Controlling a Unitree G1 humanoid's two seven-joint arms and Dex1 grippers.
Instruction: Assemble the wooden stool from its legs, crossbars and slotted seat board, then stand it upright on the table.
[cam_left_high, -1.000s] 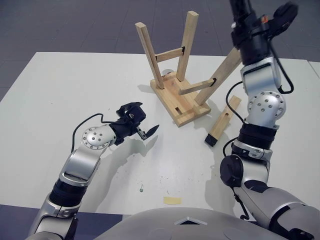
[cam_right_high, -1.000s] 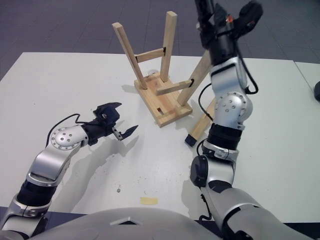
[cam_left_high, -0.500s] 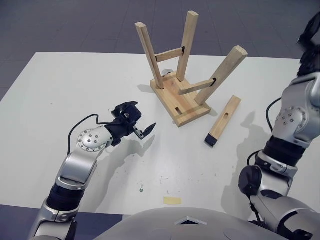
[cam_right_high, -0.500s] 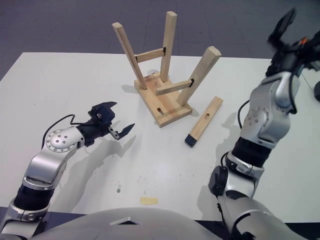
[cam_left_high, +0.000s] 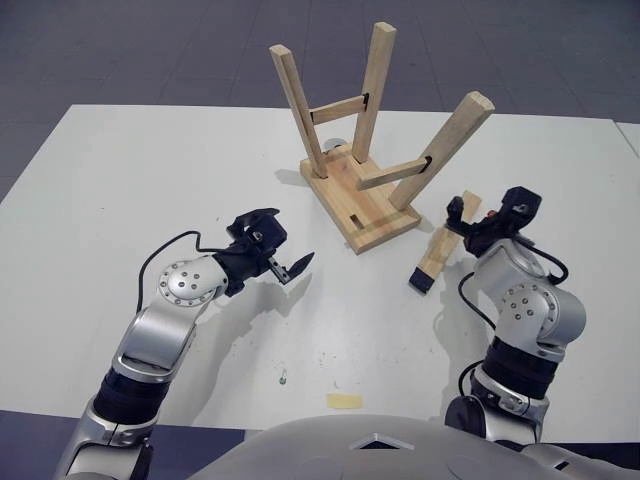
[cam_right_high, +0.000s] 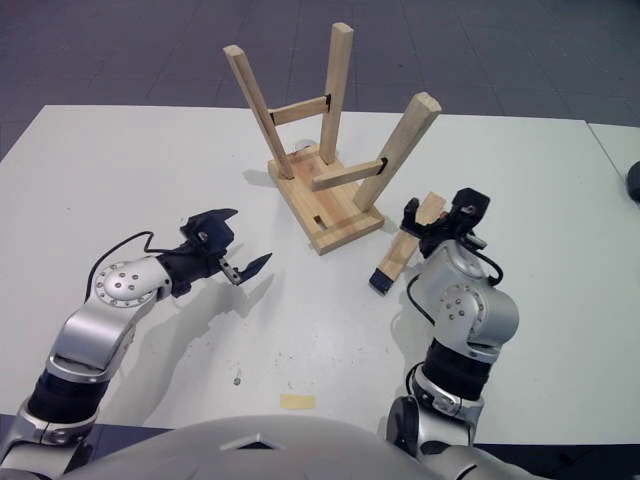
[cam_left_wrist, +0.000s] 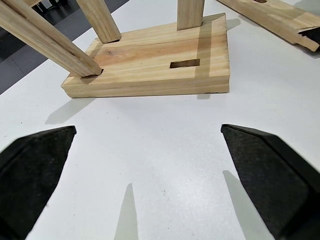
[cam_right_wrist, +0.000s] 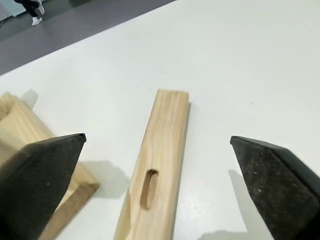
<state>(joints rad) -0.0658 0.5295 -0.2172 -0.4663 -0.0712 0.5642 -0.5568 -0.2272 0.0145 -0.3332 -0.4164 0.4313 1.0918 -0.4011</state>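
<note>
The slotted seat board (cam_left_high: 365, 215) lies upside down on the white table, with three legs (cam_left_high: 298, 105) and two crossbars (cam_left_high: 338, 108) standing up out of it. One slot (cam_left_wrist: 184, 63) in the board is empty. A loose leg (cam_left_high: 432, 262) with a black end cap lies on the table just right of the board. My right gripper (cam_left_high: 488, 205) hangs open directly over that leg's far end, one finger on each side of the leg (cam_right_wrist: 157, 165). My left gripper (cam_left_high: 285, 240) stands open and holds nothing, low over the table left of the board (cam_left_wrist: 150, 65).
A yellow scrap of tape (cam_left_high: 345, 401) and a small screw (cam_left_high: 283, 377) lie near the table's front edge. The table (cam_left_high: 120, 170) has wide free room to the left and front. Dark floor lies beyond its far edge.
My right arm has swung from high above the stool out to the right and then down over the loose leg. The left gripper has barely shifted.
</note>
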